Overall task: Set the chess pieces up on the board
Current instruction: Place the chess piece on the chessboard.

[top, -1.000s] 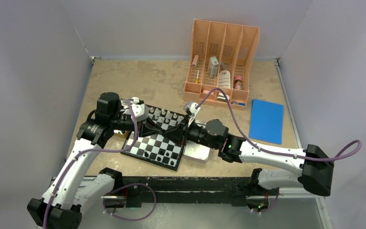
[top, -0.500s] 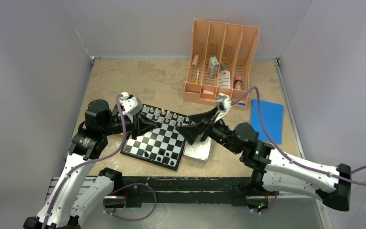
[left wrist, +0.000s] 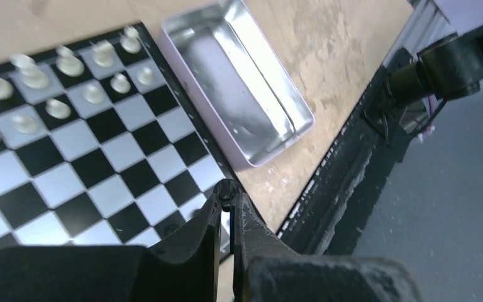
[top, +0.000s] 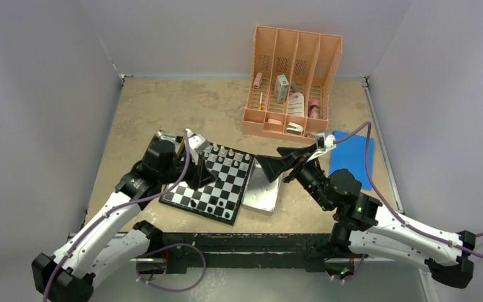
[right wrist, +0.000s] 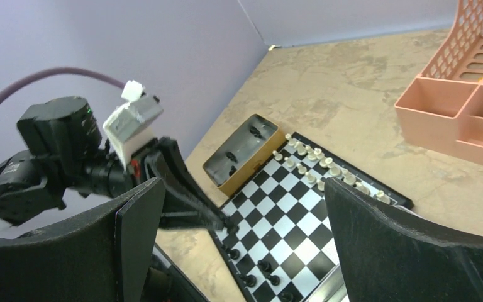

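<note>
Main risk: the left gripper [left wrist: 227,189] has its tips high over the middle of the board [top: 223,189]. The black pieces [right wrist: 258,270] along the board's near edge are tiny and close together, so any sideways drift on the way down tips a neighbour. A push on the surface could also skid the board, which lies skewed.

The left jaws are pinched almost together. There's a small dark knob at the tips that may be a black piece, but I can't confirm. If it is one, the grip looks marginal and it could twist out on release.

Second risk: the right gripper [top: 265,170] faces the board from its right side, spread wide and empty, above the silver tray [top: 261,195] just beside the board's right edge. Both arms over the board at once would clash.

White pieces [top: 223,153] stand in the board's far rows.

Pose: my left arm comes in across the board's far-left corner, wrist pitched down toward the board. The right forearm is raised, wrist pointing left at the board.
</note>
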### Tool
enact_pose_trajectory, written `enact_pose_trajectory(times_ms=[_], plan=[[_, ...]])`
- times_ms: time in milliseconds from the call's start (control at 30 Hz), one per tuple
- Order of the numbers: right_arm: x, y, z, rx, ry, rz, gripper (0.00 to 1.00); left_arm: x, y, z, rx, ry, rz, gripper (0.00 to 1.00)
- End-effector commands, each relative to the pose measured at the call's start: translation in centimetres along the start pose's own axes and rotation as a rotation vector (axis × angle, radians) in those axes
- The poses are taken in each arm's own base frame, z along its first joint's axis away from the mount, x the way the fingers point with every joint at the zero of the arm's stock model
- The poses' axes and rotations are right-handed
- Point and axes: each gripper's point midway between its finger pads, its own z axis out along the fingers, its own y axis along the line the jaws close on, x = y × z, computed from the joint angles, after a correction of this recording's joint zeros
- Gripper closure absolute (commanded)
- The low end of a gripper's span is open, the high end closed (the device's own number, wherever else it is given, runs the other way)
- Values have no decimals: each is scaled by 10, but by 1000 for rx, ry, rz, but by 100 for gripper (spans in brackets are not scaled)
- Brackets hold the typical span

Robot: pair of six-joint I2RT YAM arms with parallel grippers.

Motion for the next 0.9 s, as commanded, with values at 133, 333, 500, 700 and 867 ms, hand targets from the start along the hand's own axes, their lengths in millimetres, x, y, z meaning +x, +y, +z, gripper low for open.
enact_pose_trajectory(times_ms=[133,333,500,700,867], plan=[[1,-11,5,56,-10,-50,1,42,-13,34,-121,50,-76,100],[4,-13,5,63,3,-70,1,86,-12,43,-229,109,-129,100],[4,-18,4,80,0,-73,1,104,-8,49,-293,121,-153,100],[4,-21,3,96,0,-79,1,111,1,48,-368,124,-167,100],[4,-23,2,105,-5,-79,1,121,5,45,-389,143,-182,100]])
